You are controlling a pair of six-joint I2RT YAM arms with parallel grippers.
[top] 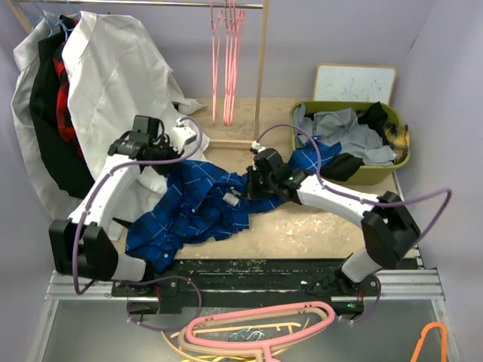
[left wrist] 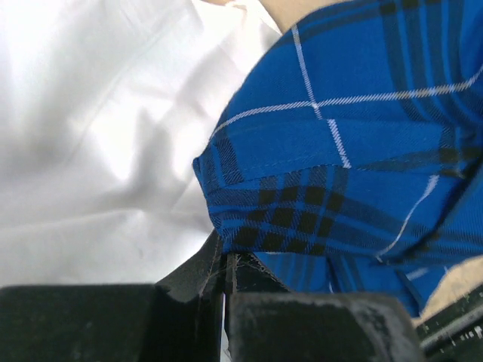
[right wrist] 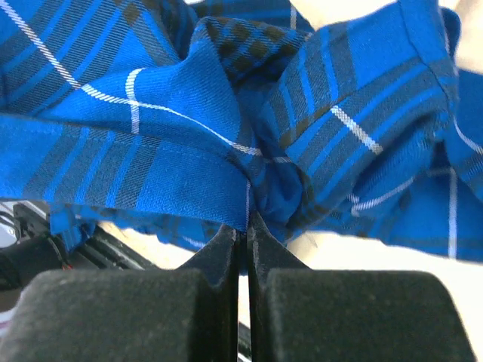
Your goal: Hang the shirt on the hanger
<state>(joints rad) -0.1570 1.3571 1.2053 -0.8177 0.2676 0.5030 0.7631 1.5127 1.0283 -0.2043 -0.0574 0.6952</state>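
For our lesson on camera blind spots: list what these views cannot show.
Top view: shirt partly under the right arm; collar and sleeves lost in folds.
Top view: thin pink hangers overlap each other; count unclear.
Top view: orange hanger cut off by the bottom edge.
Wrist views: left claw and right claw pinch cloth; how much is caught is hidden by the fingers.

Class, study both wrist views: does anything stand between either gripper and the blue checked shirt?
Nothing visible does. The left gripper and the right gripper are each shut directly on a fold of the shirt, touching its fabric.
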